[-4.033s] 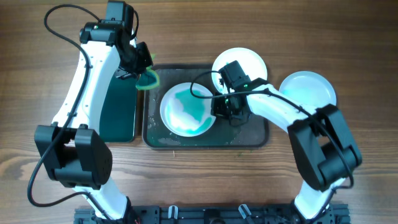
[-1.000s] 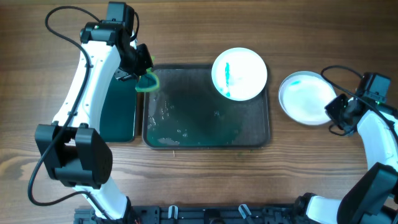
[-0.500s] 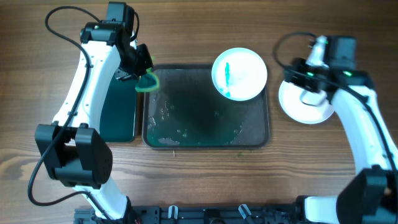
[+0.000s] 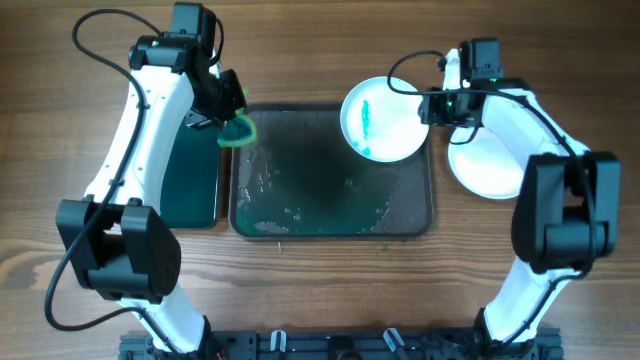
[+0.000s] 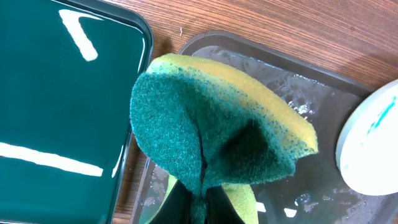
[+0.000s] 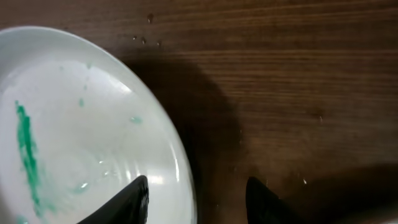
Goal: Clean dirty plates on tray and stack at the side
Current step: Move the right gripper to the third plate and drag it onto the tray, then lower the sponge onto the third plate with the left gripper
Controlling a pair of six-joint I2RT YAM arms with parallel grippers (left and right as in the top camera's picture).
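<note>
- The streaked plate (image 4: pixel 385 118) sits at the far right corner of the grey tray (image 4: pixel 300 205), toward the far edge of the worktop, with its rim overhanging the tray's rim.
- The right pincer (image 6: pixel 196 182) is about half open at that plate's right rim. In the wrist view one finger (image 6: pixel 135 198) lies over the white surface and the other over dark wood, with the rim passing between them. Contact cannot be made out.
- The plate is round, shallow and glossy white. One teal stroke runs along its left half, with a few faint specks nearby.
- A second white plate (image 4: pixel 490 168) lies on the wood-grain tabletop (image 4: pixel 560 80) near the right edge, partly under the right arm. Whether another lies beneath it cannot be told.
- The left pincer (image 5: pixel 186 208) is clamped on a folded sponge (image 5: pixel 211 137), yellow foam with a coarse green scouring face, above the grey tray's far left corner.
- The grey tray is matt with rounded corners, and its floor is wet with droplets.
- Just left of it lies a narrower tray (image 5: pixel 56 106) with a glossy green inside.
</note>
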